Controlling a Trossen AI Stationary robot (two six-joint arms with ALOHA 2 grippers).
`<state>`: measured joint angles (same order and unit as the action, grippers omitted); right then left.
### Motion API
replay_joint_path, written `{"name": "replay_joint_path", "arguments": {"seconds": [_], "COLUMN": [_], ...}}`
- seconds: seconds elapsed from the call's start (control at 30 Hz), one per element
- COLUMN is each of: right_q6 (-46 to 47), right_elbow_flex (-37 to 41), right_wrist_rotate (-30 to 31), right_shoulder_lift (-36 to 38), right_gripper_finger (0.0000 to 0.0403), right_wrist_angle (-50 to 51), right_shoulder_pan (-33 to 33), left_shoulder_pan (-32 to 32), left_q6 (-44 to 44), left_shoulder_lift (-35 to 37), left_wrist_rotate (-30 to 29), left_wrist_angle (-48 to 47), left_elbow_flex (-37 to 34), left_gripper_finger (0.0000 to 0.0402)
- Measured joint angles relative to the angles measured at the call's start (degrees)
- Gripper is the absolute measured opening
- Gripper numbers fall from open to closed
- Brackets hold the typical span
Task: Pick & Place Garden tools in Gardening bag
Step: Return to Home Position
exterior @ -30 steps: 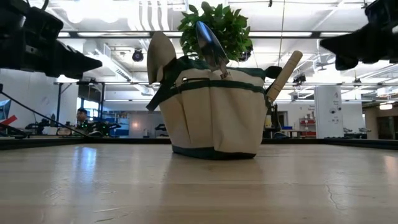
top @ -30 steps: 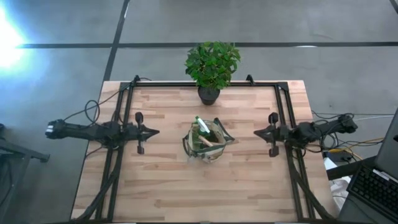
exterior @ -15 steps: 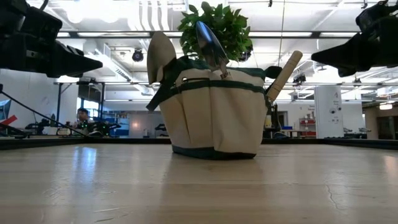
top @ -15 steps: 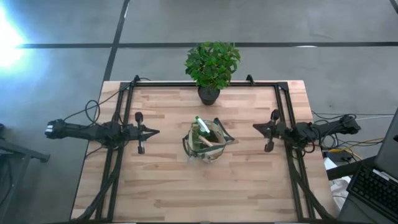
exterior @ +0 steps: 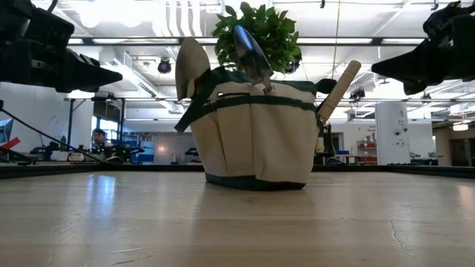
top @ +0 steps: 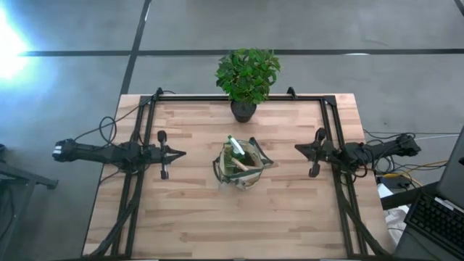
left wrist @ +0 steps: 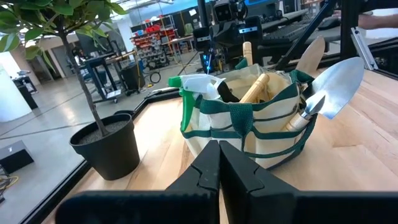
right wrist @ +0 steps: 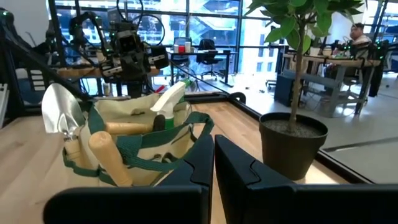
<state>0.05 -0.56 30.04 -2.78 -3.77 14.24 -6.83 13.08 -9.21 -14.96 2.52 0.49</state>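
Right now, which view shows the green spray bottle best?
The left wrist view: the spray bottle stands close, head clear above the gardening bag. The right wrist view shows the head too; the high view, a small sliver; the low view, nothing.

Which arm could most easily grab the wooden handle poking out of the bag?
Probably the right. The wooden handle leans out of the bag on the side of the right gripper; the left gripper waits across the bag. Both jaws are shut, so they'd open first.
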Motion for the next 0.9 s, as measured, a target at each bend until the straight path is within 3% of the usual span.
{"name": "replay_joint_path", "arguments": {"seconds": [0.9], "right_q6": [0.23], "right_elbow_flex": [-0.07], "right_wrist_rotate": [0.02], "right_shoulder_lift": [-2.26], "right_gripper_finger": [0.0008], "right_wrist_angle": [-0.02], "right_shoulder_pan": [0.00], "left_shoulder_pan": [0.00], "left_q6": [0.02], "left_shoulder_lift": [0.00], "left_wrist_rotate": [0.06], "left_wrist_angle": [0.04], "left_elbow_flex": [-0.04], "left_gripper_finger": [0.0007]}}
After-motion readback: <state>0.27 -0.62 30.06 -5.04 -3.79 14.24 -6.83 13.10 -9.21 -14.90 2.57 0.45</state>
